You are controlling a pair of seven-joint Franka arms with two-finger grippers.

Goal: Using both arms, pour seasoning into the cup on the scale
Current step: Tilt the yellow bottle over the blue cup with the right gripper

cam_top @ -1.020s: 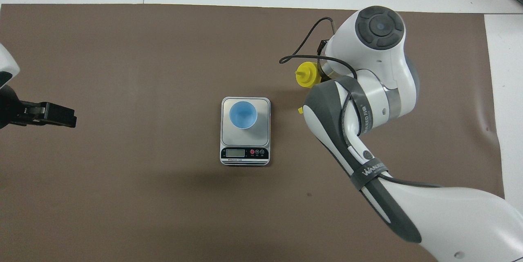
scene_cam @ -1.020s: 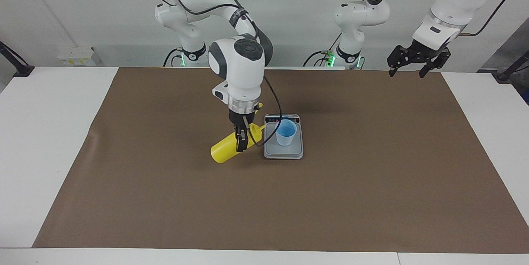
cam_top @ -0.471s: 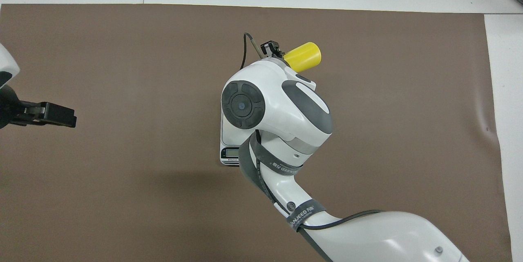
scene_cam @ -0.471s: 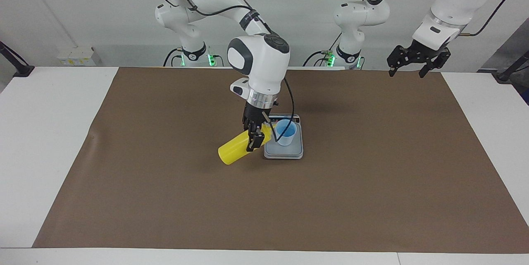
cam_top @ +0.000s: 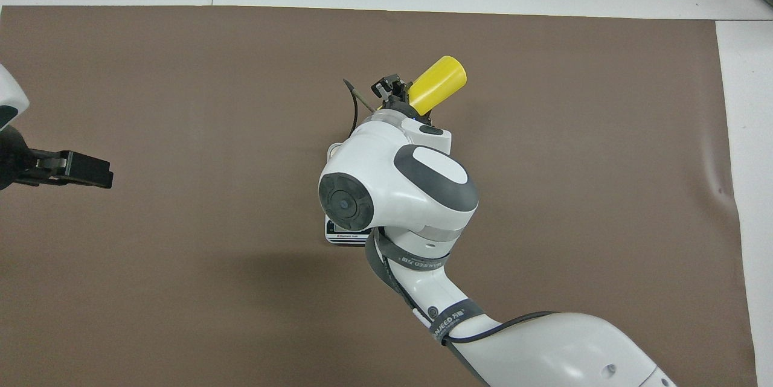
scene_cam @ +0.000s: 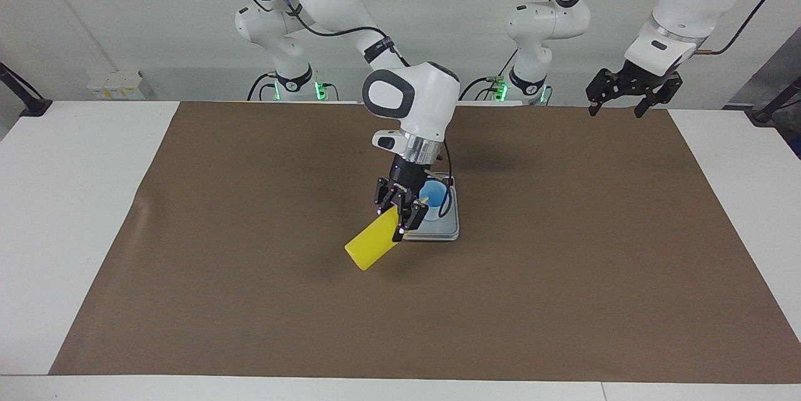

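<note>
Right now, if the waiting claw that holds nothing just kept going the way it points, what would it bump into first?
The left gripper hangs open, pointing down, so it would likely meet the brown mat near the table's edge; nothing else shows beneath it.

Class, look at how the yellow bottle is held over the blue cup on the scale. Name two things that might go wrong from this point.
1. The right gripper holds the yellow bottle tilted with its nozzle at the rim of the blue cup; seasoning might miss and land on the scale.
2. The cup is light and stands unheld, while the left gripper waits away from it; a nudge from the nozzle might tip it.
</note>
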